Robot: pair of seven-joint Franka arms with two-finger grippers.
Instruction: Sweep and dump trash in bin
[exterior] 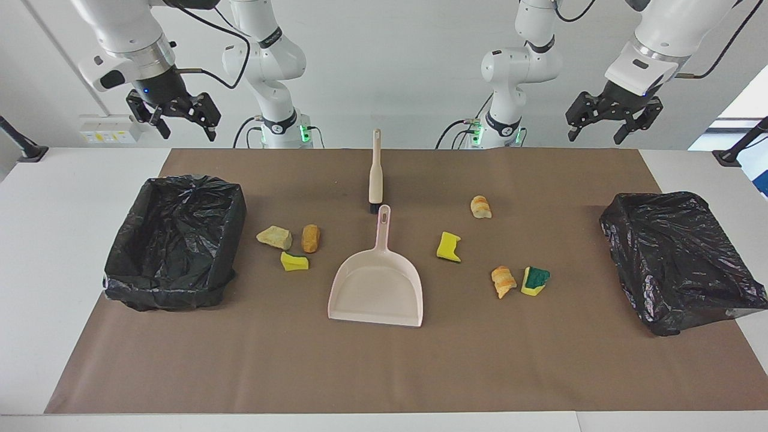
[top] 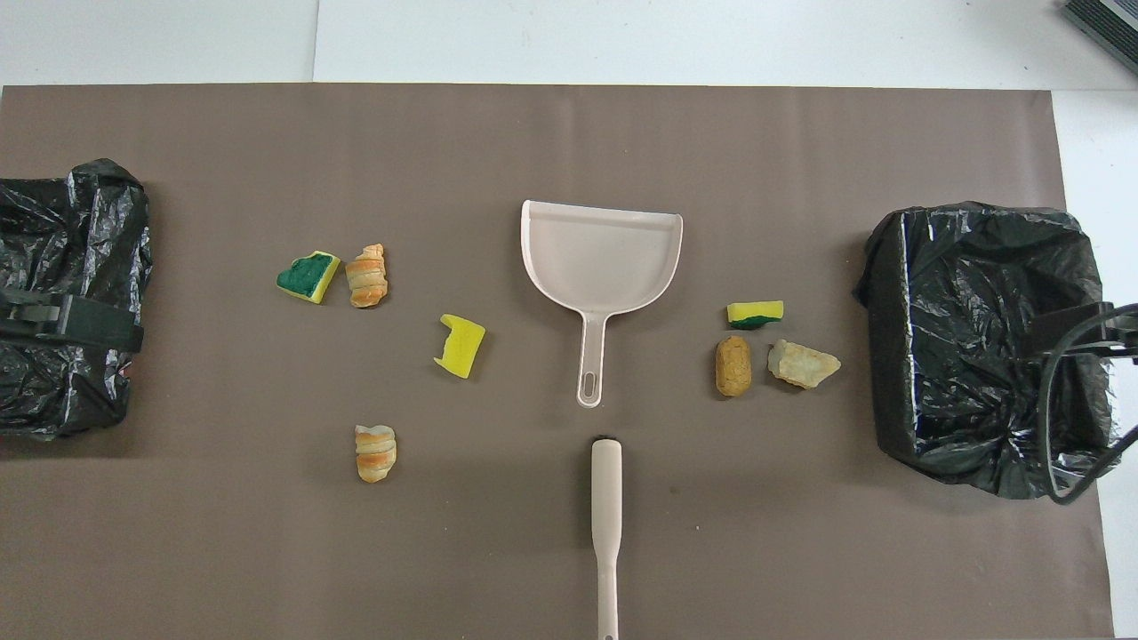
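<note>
Both grippers, left (exterior: pixel 613 122) and right (exterior: pixel 174 117), hung open and empty high above the black bin liners; trash (exterior: pixel 449 246) lay scattered around the dustpan (exterior: pixel 377 289).

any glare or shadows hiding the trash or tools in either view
Facing view: even light, soft short shadows under the dustpan and scraps; glare only on the black bin liners. Overhead view: the same sheen on the liner, brush and scraps plainly lit, nothing hidden.
</note>
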